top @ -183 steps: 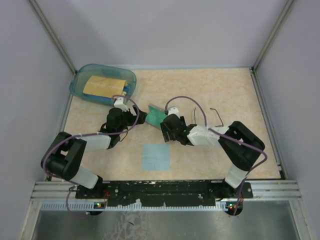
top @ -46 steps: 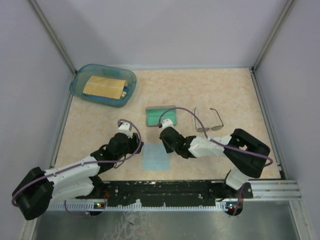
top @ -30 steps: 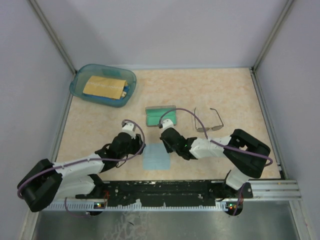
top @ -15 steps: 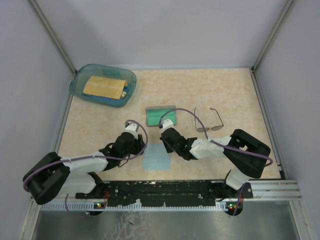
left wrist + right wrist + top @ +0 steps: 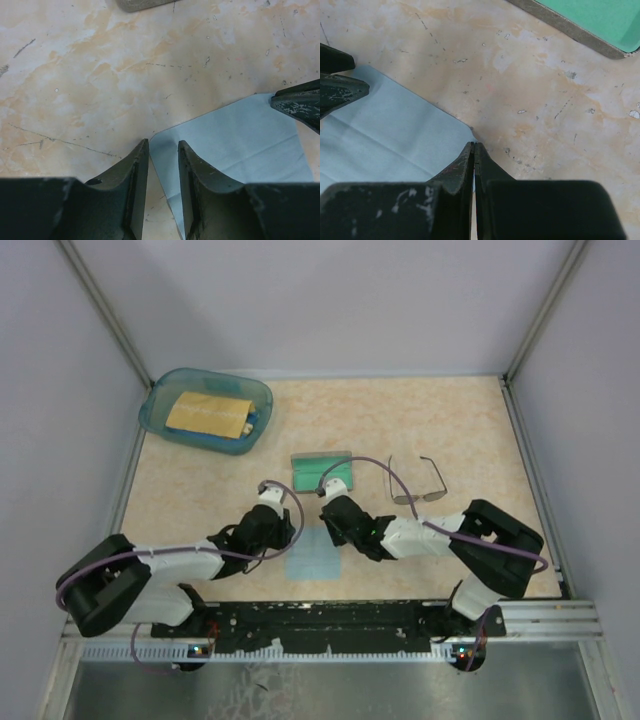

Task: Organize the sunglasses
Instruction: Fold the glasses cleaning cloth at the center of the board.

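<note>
The left gripper (image 5: pixel 163 146) has advanced to the cloth's (image 5: pixel 240 145) far-left corner with its jaws narrowing but still spread, while the right gripper (image 5: pixel 474 148) sits pressed together at the far-right corner, so a cloth lift appears imminent.

Matt, scuffed, stone-look desk (image 5: pixel 75 75); blue cloth (image 5: pixel 235 145) on it soft and creased; left hand (image 5: pixel 163 145) and right hand (image 5: pixel 474 146) in dark, scratched plastic.

Your two arms share one build. The left arm (image 5: pixel 175 562) and the right arm (image 5: pixel 420 537) alternate smooth white shells with bulky black joint housings, and a thin purple cable (image 5: pixel 371 462) loops along each. Both bases are fixed to a black rail (image 5: pixel 320 616). The left pincer (image 5: pixel 162 147) has dark, wedge-shaped fingers (image 5: pixel 134 175) tapering to thin tips. The right pincer (image 5: pixel 474 147) is equally dark, its body flecked with pale scuffs.
</note>
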### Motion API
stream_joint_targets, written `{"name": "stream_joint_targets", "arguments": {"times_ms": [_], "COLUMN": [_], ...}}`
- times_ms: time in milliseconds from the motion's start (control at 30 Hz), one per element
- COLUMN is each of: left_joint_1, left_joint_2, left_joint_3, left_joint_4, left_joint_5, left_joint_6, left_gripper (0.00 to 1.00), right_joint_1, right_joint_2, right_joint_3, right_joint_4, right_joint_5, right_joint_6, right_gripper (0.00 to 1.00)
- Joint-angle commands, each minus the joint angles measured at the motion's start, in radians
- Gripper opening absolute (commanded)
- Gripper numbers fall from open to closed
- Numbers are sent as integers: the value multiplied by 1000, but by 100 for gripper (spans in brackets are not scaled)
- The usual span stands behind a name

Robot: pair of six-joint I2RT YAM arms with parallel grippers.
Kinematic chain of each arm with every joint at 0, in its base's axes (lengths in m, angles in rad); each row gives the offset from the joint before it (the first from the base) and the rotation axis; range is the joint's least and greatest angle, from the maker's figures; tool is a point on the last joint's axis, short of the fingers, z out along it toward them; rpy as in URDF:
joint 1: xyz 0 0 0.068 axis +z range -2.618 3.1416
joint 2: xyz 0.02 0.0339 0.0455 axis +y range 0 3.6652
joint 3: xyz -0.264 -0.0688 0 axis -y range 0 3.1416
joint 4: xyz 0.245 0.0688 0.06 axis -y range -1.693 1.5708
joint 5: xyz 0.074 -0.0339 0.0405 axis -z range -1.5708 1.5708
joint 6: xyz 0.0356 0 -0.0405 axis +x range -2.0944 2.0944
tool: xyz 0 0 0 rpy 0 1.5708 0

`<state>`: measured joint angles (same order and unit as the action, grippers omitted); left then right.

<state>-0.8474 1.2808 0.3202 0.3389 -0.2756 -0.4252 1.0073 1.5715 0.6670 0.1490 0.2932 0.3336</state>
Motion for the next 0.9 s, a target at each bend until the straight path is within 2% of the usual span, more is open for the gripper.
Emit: {"name": "stream_joint_targets", "arguments": {"times_ms": [0, 533, 867], "left_joint_1": [-31, -66, -66], "left_joint_2": [40, 34, 49], "left_joint_3": [37, 47, 43], "left_joint_4": [-6, -49, -25], "left_joint_5": [-56, -126, -115], "left_joint_6": [10, -15, -15], "left_gripper": [36, 29, 17], "right_joint_1": [10, 10, 10], "right_joint_2": [-47, -47, -47], "right_joint_3": [-9, -12, -15], "right_joint_4": [47, 48, 47], "right_joint_5": [11, 9, 8], "right_joint_6": [6, 8, 8], "right_gripper": [0, 0, 0]}}
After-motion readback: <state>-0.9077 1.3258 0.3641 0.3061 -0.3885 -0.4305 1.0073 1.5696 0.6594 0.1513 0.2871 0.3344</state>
